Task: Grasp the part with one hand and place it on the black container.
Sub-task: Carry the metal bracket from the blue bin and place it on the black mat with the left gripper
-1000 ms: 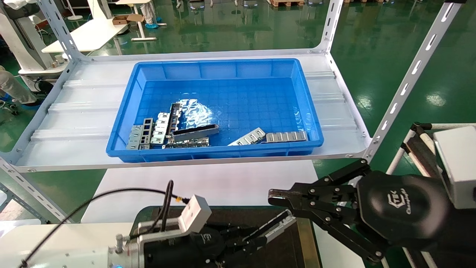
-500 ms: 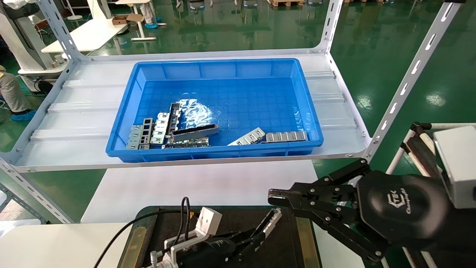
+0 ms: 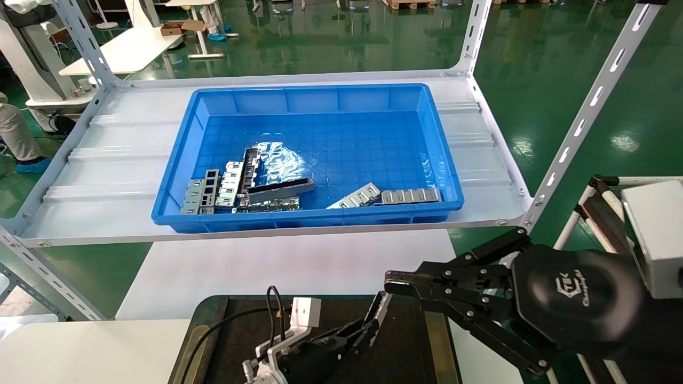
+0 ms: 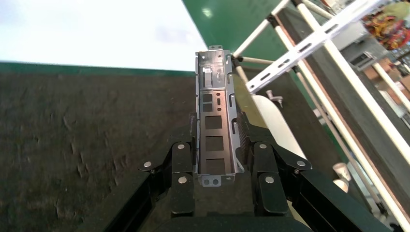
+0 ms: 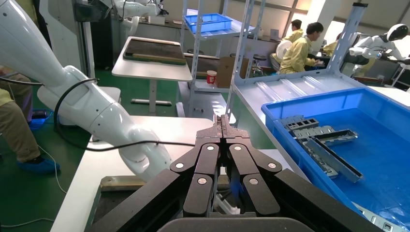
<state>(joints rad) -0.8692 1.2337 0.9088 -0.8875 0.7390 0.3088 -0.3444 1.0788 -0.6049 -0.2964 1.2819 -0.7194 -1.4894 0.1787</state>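
White shelving carries a blue bin (image 3: 315, 106) of spare plates. Below, over the black container (image 3: 411, 341), the left gripper (image 4: 217, 145) clamps the part (image 4: 216, 118). Right gripper (image 5: 222, 126) hovers alongside, fingers together, empty.

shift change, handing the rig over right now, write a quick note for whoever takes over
Left gripper: shut on the slim silver metal channel part, just above the wide flat black tray with brass-coloured side strips.
Right gripper: shut, empty, idle beside the tray below the shelf.
Blue plastic bin on the shelf holds several more silver metal pieces.
Done: part grasped and carried over the tray.
Left: lower the part, open the fingers, withdraw.
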